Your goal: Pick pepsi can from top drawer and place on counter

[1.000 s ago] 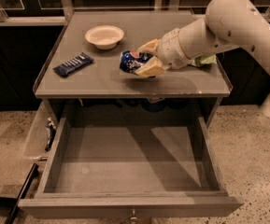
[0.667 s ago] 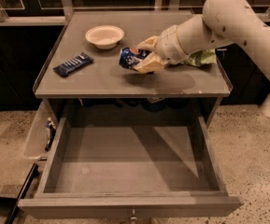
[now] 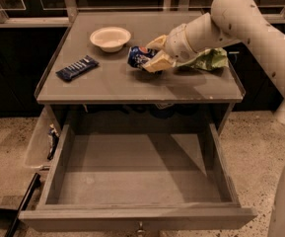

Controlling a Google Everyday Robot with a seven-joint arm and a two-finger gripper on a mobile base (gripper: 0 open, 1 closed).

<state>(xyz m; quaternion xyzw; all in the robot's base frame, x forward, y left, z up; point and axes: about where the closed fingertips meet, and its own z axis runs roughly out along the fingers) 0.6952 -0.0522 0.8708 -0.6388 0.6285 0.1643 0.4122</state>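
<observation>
The pepsi can (image 3: 138, 56) is blue with a round logo and lies tilted between my fingers over the middle of the counter (image 3: 117, 83). My gripper (image 3: 153, 55) reaches in from the right and is shut on the can, low above or on the counter surface. The top drawer (image 3: 137, 177) is pulled fully open below the counter, and its grey floor is bare.
A white bowl (image 3: 110, 38) stands at the counter's back left. A dark blue snack bar wrapper (image 3: 77, 67) lies at the left. A green bag (image 3: 208, 59) lies behind my arm at the right. A cable and a dark bar lie on the speckled floor at the left.
My gripper with the can has shifted slightly further back over the counter. The drawer and the other objects have not moved.
</observation>
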